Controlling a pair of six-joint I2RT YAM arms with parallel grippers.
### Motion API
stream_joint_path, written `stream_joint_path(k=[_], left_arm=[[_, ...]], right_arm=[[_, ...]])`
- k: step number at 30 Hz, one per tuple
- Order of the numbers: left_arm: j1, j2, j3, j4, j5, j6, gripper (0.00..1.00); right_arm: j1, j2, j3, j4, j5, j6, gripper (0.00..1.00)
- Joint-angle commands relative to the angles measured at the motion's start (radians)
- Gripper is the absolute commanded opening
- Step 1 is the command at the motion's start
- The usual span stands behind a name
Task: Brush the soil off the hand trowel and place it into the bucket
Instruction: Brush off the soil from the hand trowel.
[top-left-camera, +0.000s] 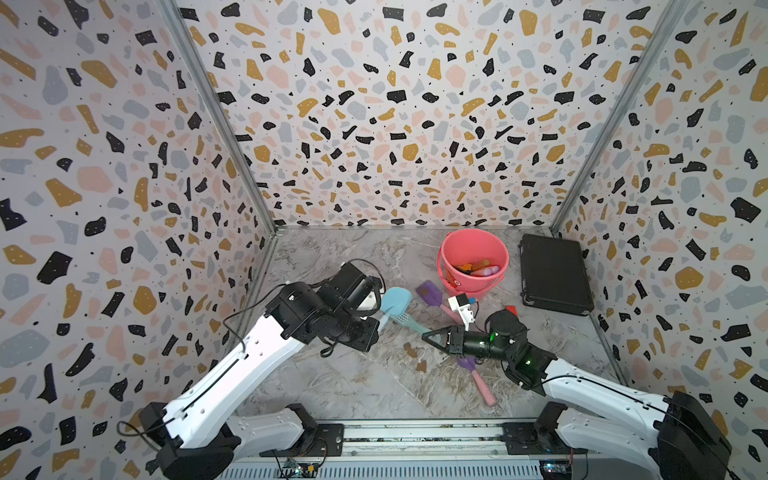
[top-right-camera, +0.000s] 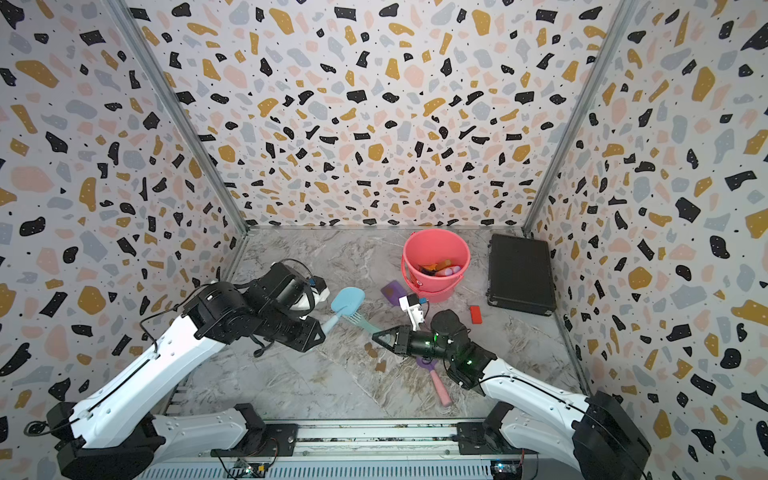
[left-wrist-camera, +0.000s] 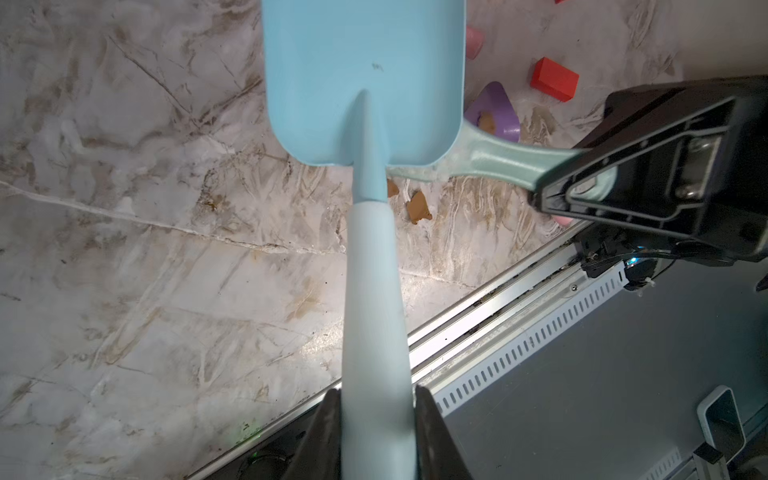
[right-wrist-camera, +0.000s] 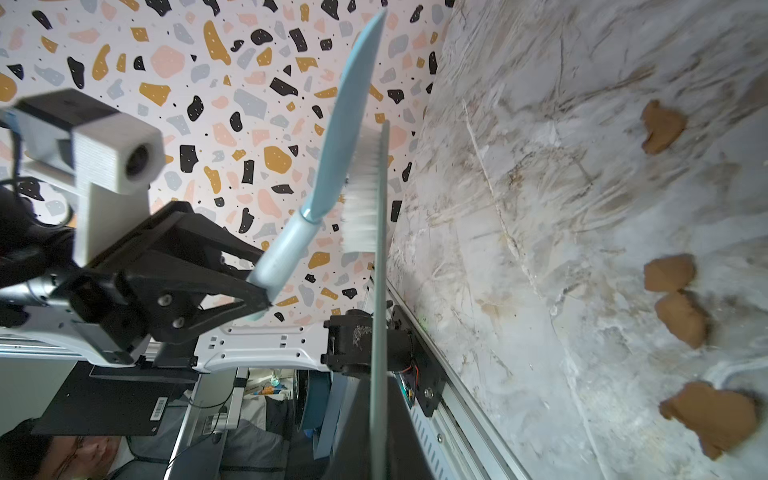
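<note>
My left gripper (left-wrist-camera: 376, 415) is shut on the pale handle of the light-blue hand trowel (left-wrist-camera: 365, 62), held above the marble table with its blade (top-left-camera: 397, 301) pointing to the back. My right gripper (top-left-camera: 430, 336) is shut on the teal handle of a brush (right-wrist-camera: 380, 291). Its white bristles (right-wrist-camera: 361, 191) lie against the blade's far face, near the neck. The blade face in the left wrist view looks clean. Brown soil blobs (top-left-camera: 411, 351) lie on the table below, also in the right wrist view (right-wrist-camera: 669, 272). The coral-pink bucket (top-left-camera: 457, 286) stands at the back right, holding orange and pink items.
A black case (top-left-camera: 555, 274) lies right of the bucket. A purple trowel (top-left-camera: 432, 293) lies in front of the bucket; another, with a pink handle (top-left-camera: 482, 388), lies under my right arm and carries a soil blob (left-wrist-camera: 484, 120). A red block (top-right-camera: 476, 314) sits nearby.
</note>
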Motion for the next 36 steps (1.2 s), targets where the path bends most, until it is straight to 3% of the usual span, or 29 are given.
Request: stream_joint_path(k=[1,9,15,18,22,25,28,32,36], left_arm=[[-0.001,-0.008,-0.020,0.025,0.062,-0.008,0.00],[0.000,-0.032,-0.047,0.011,0.107,-0.017,0.00],[-0.001,-0.038,-0.020,-0.007,0.103,-0.002,0.00],[-0.001,-0.032,-0.004,-0.016,0.088,0.015,0.00],[-0.001,-0.008,0.016,-0.037,0.079,0.051,0.00],[-0.001,0.013,0.032,-0.064,0.084,0.082,0.00],[-0.001,0.025,0.044,-0.094,0.082,0.109,0.00],[-0.001,0.044,0.050,-0.134,0.099,0.135,0.00],[0.000,0.050,0.039,-0.155,0.115,0.150,0.00]], right_arm=[[-0.006,-0.039,0.047,-0.011,0.048,-0.009,0.00],[-0.101,-0.115,0.045,-0.100,0.068,-0.012,0.00],[-0.228,-0.228,0.080,-0.297,0.056,-0.090,0.00],[-0.264,-0.264,0.113,-0.397,0.046,-0.184,0.00],[-0.260,-0.251,0.233,-0.624,0.025,-0.510,0.00],[-0.194,-0.216,0.364,-0.886,0.157,-0.817,0.00],[-0.053,-0.177,0.475,-1.035,0.373,-1.057,0.00],[0.130,-0.121,0.547,-1.092,0.635,-1.275,0.00],[0.252,-0.078,0.574,-1.089,0.799,-1.430,0.00]])
